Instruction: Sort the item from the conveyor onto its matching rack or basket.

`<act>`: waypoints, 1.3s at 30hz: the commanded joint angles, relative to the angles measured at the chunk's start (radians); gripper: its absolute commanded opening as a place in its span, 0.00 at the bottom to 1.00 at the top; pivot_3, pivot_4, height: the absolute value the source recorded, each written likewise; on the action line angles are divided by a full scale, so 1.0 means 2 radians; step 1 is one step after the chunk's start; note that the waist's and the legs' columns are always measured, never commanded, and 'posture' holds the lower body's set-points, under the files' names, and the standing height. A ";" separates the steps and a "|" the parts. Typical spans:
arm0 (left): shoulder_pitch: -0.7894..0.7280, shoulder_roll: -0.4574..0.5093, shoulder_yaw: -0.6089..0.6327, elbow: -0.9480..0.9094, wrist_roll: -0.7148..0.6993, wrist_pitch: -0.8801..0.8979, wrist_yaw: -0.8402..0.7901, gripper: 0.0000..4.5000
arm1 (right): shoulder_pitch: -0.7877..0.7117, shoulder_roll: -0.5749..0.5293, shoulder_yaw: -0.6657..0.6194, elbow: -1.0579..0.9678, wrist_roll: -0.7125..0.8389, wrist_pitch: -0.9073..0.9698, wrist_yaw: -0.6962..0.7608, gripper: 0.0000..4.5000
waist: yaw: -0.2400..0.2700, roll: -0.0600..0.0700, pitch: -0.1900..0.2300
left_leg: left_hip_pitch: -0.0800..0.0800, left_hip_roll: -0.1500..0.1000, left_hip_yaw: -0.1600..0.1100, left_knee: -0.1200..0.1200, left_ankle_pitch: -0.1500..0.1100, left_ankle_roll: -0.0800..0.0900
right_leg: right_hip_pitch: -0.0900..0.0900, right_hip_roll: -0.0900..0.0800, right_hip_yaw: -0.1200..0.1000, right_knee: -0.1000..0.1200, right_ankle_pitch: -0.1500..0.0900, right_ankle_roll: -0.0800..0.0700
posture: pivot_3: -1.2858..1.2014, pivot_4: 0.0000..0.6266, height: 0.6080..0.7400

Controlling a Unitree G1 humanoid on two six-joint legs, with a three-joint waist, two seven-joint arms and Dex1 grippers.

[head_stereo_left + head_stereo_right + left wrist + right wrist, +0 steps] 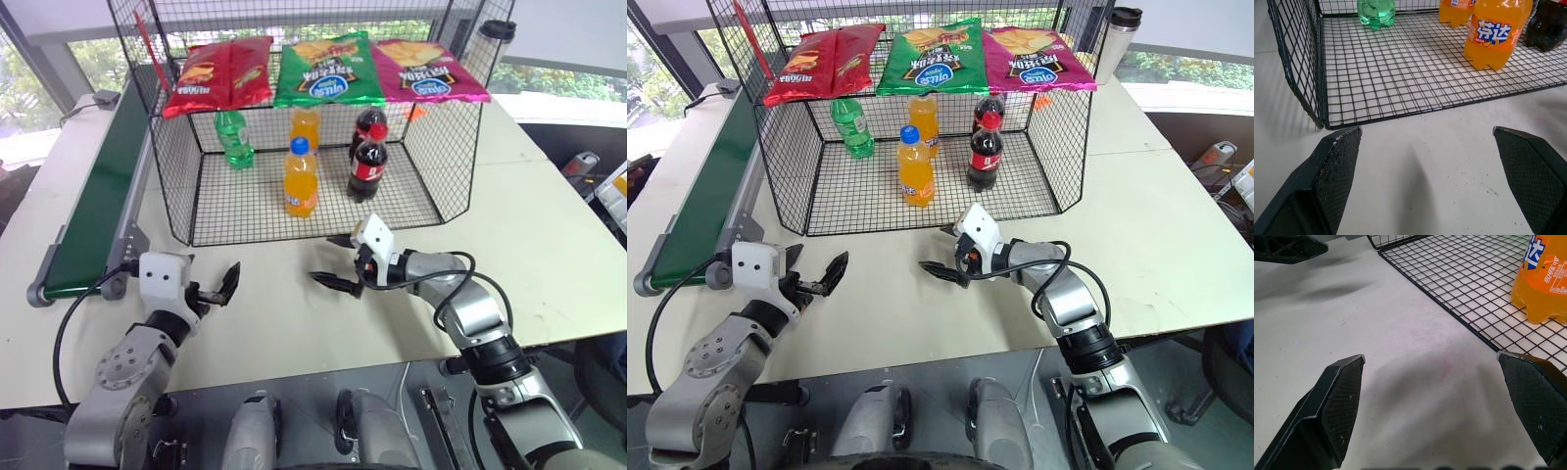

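The item is out of view. The conveyor (98, 196), a dark green belt in a grey frame, runs along the table's left side. The black wire-mesh cage (245, 204) stands at the middle back with its front open. My left gripper (220, 289) hovers open over the white table in front of the cage's left corner, with nothing between its fingers (1337, 161). My right gripper (335, 261) is open too and holds nothing. It sits just before the cage's front edge and points left, toward the other gripper.
Inside the cage stand a green bottle (234, 139), two orange bottles (300, 179) and two cola bottles (367, 166). Crisp bags (328, 69) lie on the sloped upper shelf. A dark-lidded tumbler (495, 39) stands behind the cage at the right.
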State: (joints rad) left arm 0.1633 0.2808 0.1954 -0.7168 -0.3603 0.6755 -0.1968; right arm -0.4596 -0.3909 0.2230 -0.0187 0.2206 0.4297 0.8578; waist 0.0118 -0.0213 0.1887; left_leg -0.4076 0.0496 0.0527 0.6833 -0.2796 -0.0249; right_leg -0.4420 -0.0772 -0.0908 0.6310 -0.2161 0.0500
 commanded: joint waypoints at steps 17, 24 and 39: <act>0.001 0.008 -0.001 -0.017 0.004 -0.017 0.001 0.99 | -0.001 0.000 -0.009 -0.021 0.008 -0.006 0.003 1.00 | 0.000 0.000 0.000 | 0.000 0.000 0.000 0.000 0.000 0.000 | 0.000 0.000 0.000 0.000 0.000 0.000 | 0.52 0.24 1.00; -0.001 0.009 -0.003 -0.017 0.004 -0.015 0.003 0.99 | 0.000 -0.001 -0.008 -0.021 0.007 -0.006 0.003 1.00 | 0.000 0.000 0.000 | 0.000 0.000 0.000 0.000 0.000 0.000 | 0.000 0.000 0.000 0.000 0.000 0.000 | 0.52 0.24 1.00; -0.003 0.009 -0.007 -0.015 0.007 -0.015 0.006 0.99 | -0.002 -0.001 -0.009 -0.019 0.007 -0.006 0.003 1.00 | 0.000 0.000 0.000 | 0.000 0.000 0.000 0.000 0.000 0.000 | 0.000 0.000 0.000 0.000 0.000 0.000 | 0.52 0.24 1.00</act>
State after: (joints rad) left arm 0.1616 0.2930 0.1786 -0.7166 -0.3550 0.6634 -0.1890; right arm -0.4572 -0.3911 0.2230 -0.0187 0.2204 0.4296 0.8623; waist 0.0118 -0.0213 0.1887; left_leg -0.4076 0.0496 0.0527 0.6833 -0.2796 -0.0249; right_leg -0.4420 -0.0772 -0.0908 0.6311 -0.2161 0.0499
